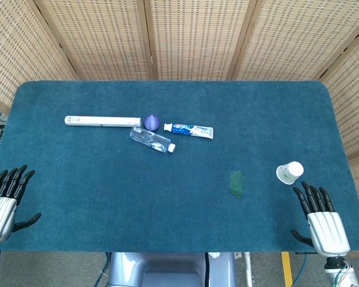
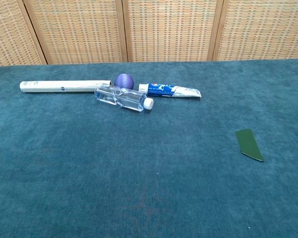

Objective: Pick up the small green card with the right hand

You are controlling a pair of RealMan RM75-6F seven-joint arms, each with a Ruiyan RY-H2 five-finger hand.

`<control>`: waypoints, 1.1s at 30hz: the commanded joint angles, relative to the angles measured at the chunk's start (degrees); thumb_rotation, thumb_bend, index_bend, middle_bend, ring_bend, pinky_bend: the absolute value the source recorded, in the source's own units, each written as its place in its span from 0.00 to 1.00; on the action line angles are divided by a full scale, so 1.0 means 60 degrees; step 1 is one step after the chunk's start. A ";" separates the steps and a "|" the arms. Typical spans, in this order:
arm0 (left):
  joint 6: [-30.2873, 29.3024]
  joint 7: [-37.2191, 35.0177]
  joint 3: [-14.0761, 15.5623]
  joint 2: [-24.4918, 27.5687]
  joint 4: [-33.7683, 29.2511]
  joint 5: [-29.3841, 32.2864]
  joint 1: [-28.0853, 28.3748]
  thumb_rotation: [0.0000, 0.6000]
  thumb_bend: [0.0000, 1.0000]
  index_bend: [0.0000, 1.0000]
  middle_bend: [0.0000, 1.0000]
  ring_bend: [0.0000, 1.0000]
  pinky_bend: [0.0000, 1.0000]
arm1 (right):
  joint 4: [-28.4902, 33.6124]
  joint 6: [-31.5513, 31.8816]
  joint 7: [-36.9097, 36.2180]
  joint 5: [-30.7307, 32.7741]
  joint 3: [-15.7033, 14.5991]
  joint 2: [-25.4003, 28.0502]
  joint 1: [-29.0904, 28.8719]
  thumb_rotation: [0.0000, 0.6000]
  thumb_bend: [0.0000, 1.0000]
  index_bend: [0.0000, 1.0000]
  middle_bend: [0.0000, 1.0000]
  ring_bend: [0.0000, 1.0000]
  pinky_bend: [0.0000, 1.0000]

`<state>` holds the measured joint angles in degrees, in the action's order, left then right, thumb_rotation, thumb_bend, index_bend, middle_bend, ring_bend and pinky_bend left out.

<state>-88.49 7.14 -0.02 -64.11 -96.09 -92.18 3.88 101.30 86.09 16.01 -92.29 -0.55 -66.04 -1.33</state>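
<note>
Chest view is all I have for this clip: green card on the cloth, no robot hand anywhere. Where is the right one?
Observer: In the head view the right robot hand sits at the table's near right corner, fingers apart, holding nothing.
Operator: Is anything between it and the card?
Observer: No. The green card lies flat to its left, apart from it; a small white cup, standing upside down, sits just beyond the fingertips.
Operator: And the left one?
Observer: The left robot hand is at the near left corner, also holding nothing, far from the clear bottle.
</note>
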 commanded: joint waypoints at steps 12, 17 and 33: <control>-0.0004 -0.0316 -0.0020 0.0094 0.0017 -0.0003 0.0012 1.00 0.08 0.00 0.00 0.00 0.00 | 0.1060 -0.1510 0.2211 0.0582 0.0238 -0.1576 -0.0826 1.00 0.16 0.00 0.00 0.00 0.00; 0.0067 -0.0321 0.0013 0.0071 0.0035 -0.0040 0.0041 1.00 0.08 0.00 0.00 0.00 0.00 | 0.1162 -0.1847 0.2619 0.1200 0.0665 -0.2267 -0.1201 1.00 0.16 0.00 0.00 0.00 0.00; 0.0243 -0.0494 -0.0041 0.0062 0.0124 0.0175 0.0102 1.00 0.07 0.00 0.00 0.00 0.00 | 0.0035 -0.2535 0.3266 0.3384 0.1685 -0.4010 -0.2298 1.00 0.16 0.00 0.00 0.00 0.00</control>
<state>-87.13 4.25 -0.21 -63.73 -95.39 -91.25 4.45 102.02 71.08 35.55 -72.47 9.22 -89.58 -14.75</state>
